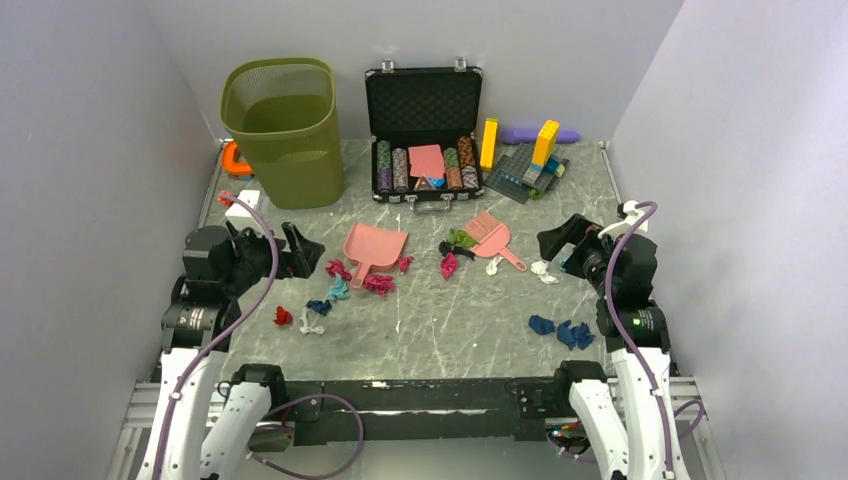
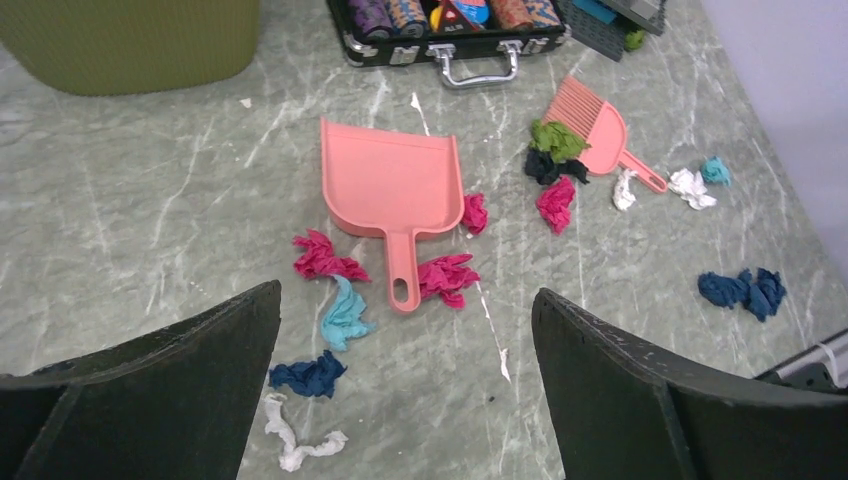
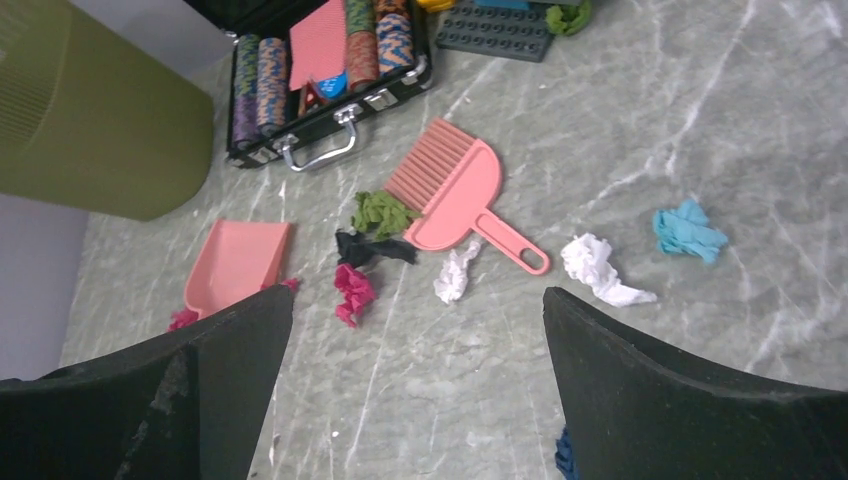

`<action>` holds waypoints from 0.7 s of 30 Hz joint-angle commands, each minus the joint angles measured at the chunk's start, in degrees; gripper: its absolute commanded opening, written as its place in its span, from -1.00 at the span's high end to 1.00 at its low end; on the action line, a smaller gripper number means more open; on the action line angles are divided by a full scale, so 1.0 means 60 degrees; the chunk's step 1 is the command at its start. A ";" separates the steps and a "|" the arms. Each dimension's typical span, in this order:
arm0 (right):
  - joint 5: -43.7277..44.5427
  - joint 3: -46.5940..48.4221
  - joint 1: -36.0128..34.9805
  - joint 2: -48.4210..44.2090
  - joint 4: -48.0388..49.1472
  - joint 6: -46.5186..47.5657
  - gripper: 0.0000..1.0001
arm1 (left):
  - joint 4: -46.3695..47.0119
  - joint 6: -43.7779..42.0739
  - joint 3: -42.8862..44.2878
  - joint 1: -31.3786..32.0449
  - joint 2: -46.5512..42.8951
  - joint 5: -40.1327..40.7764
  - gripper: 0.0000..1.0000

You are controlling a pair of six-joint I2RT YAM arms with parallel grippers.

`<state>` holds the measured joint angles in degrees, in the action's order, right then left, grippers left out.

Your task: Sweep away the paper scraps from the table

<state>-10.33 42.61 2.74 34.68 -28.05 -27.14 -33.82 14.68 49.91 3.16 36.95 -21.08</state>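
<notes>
Paper scraps lie across the marble table [image 1: 440, 330]. On the left are magenta [image 1: 378, 284], teal [image 1: 339, 289], dark blue [image 1: 318, 307], red [image 1: 283, 316] and white [image 1: 311, 324] wads around a pink dustpan [image 1: 373, 247]. By a pink brush [image 1: 490, 236] lie green [image 1: 462, 238], magenta [image 1: 448, 265] and white [image 1: 543, 268] wads; dark blue ones [image 1: 562, 331] lie front right. My left gripper [image 1: 290, 250] is open and empty above the table, its view showing the dustpan handle [image 2: 402, 270] ahead. My right gripper [image 1: 562, 238] is open and empty, facing the brush [image 3: 455, 185].
A green waste bin [image 1: 283, 130] stands at the back left. An open black case of poker chips [image 1: 424, 135] and toy bricks [image 1: 530, 160] stand at the back. A white box [image 1: 243, 210] and an orange item [image 1: 236, 158] sit by the left wall.
</notes>
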 commanded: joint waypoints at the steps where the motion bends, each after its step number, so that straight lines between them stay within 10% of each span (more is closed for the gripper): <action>1: 0.0830 0.0474 -0.0018 -0.0347 -0.0545 -0.0036 -0.99 | -0.0245 0.0024 0.0376 -0.0028 -0.0182 0.0911 -0.99; 10: 0.0904 0.0286 -0.0016 -0.0746 -0.0803 -0.0073 -0.99 | -0.0083 -0.1039 0.0203 -0.0028 -0.0139 -0.0245 -0.99; 21: 0.1206 0.0281 -0.0011 -0.0977 -0.0974 -0.0145 -0.99 | -0.0743 0.0105 -0.0117 -0.0028 -0.0975 0.2958 -0.99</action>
<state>-4.73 42.81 2.74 29.85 -33.43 -27.57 -36.12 12.49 49.30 3.16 33.28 -11.49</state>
